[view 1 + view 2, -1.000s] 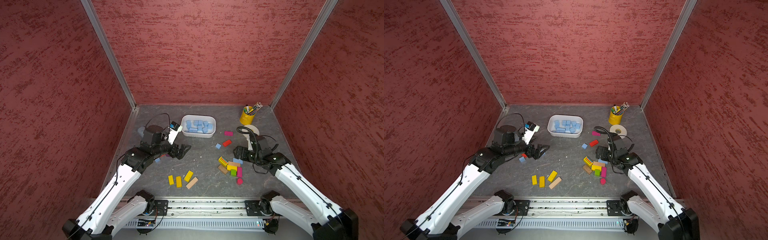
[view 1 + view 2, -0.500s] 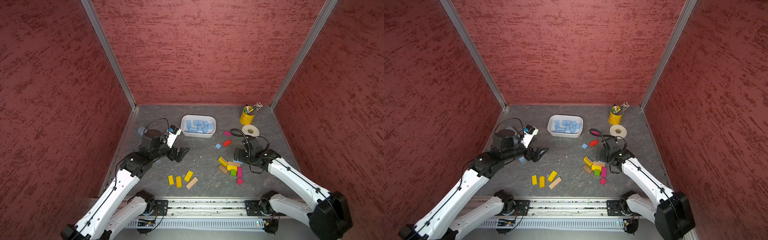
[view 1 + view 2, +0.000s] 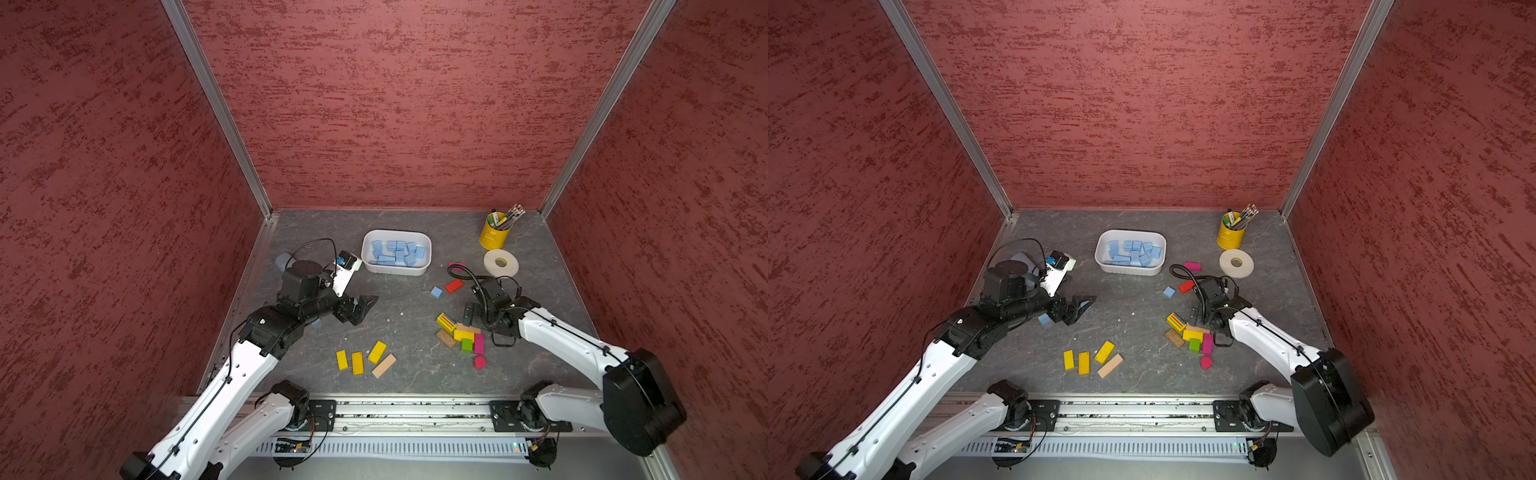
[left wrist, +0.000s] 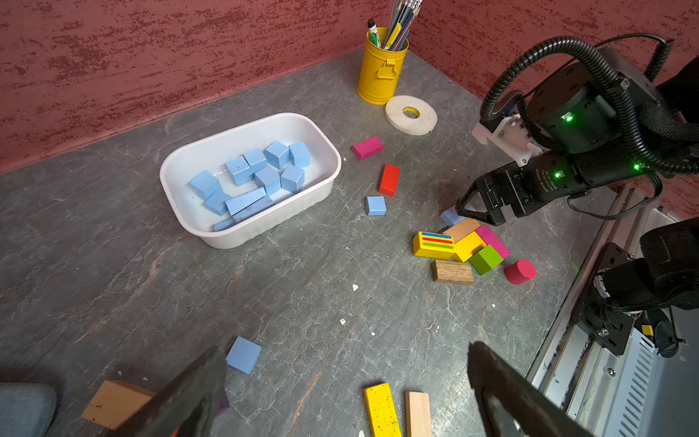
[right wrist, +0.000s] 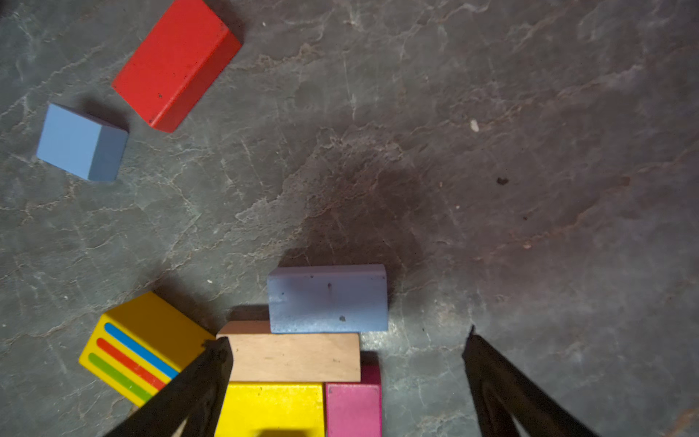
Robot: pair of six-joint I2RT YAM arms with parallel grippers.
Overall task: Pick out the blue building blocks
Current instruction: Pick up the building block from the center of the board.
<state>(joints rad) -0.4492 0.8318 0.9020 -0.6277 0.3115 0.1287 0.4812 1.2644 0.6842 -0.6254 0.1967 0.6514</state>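
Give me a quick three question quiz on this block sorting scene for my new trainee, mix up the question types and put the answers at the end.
1. True or false: the white tub holds only blue blocks.
2. Which piece lies nearest the blue cube that sits between the tub and the colourful pile?
A. a red brick
B. a purple ball
C. a black cube
3. Fill in: the jaws of the left gripper and the right gripper both stand ____, holding nothing.

Key: 1 true; 2 A; 3 open.
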